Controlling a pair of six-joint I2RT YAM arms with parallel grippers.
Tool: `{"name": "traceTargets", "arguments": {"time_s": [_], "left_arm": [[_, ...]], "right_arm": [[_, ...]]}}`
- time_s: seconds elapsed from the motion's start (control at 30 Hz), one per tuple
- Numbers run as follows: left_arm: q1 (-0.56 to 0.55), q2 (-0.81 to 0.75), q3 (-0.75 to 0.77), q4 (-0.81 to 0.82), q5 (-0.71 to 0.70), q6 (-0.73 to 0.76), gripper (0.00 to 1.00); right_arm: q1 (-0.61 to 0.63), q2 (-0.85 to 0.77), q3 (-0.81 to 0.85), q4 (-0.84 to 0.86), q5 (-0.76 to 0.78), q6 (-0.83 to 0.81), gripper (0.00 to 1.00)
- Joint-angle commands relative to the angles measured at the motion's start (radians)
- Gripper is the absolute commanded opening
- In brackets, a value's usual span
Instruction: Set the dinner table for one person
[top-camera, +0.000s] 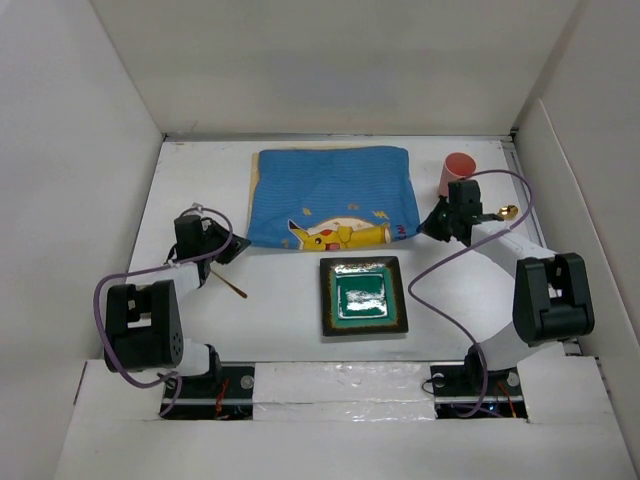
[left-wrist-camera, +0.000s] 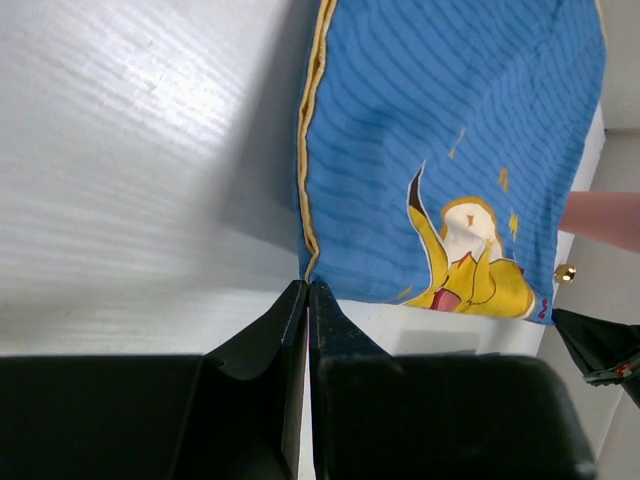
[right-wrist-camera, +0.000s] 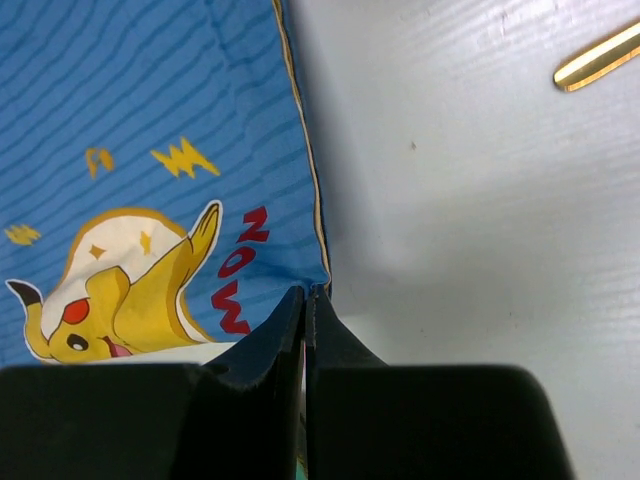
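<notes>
The white dinner table (top-camera: 275, 315) carries a blue cartoon-print cloth mat (top-camera: 333, 197) at the back middle. My left gripper (top-camera: 238, 247) is shut on the mat's near left corner; in the left wrist view the jaws (left-wrist-camera: 307, 287) pinch that corner of the mat (left-wrist-camera: 450, 130). My right gripper (top-camera: 428, 228) is shut on the near right corner; in the right wrist view its tips (right-wrist-camera: 305, 291) pinch the mat (right-wrist-camera: 150, 110) by the red letters. A shadow lies under both held edges. A green square plate (top-camera: 363, 296) lies in front of the mat.
A pink cup (top-camera: 455, 172) stands right of the mat, behind my right gripper. A gold spoon (top-camera: 505, 212) lies at the right; its handle shows in the right wrist view (right-wrist-camera: 598, 58). A thin brown stick (top-camera: 232, 284) lies near my left gripper. White walls enclose the table.
</notes>
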Motion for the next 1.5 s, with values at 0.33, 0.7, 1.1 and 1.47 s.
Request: {"name": "traceTargets", "arguments": {"time_s": [0.33, 0.7, 1.1, 1.47], "left_arm": [[0.000, -0.108, -0.031, -0.225, -0.120, 0.069, 0.00], [-0.018, -0.145, -0.040, -0.328, -0.139, 0.104, 0.14], [-0.019, -0.289, 0.158, -0.479, -0.139, 0.151, 0.30], [-0.142, -0.253, 0.331, -0.441, -0.045, 0.271, 0.00]], "right_arm": [[-0.008, -0.065, -0.087, -0.044, 0.054, 0.039, 0.05], [-0.008, -0.065, -0.113, -0.064, 0.060, 0.042, 0.24], [-0.017, -0.270, -0.095, -0.209, 0.086, 0.027, 0.59], [0.052, -0.508, -0.397, -0.159, -0.297, 0.050, 0.28]]}}
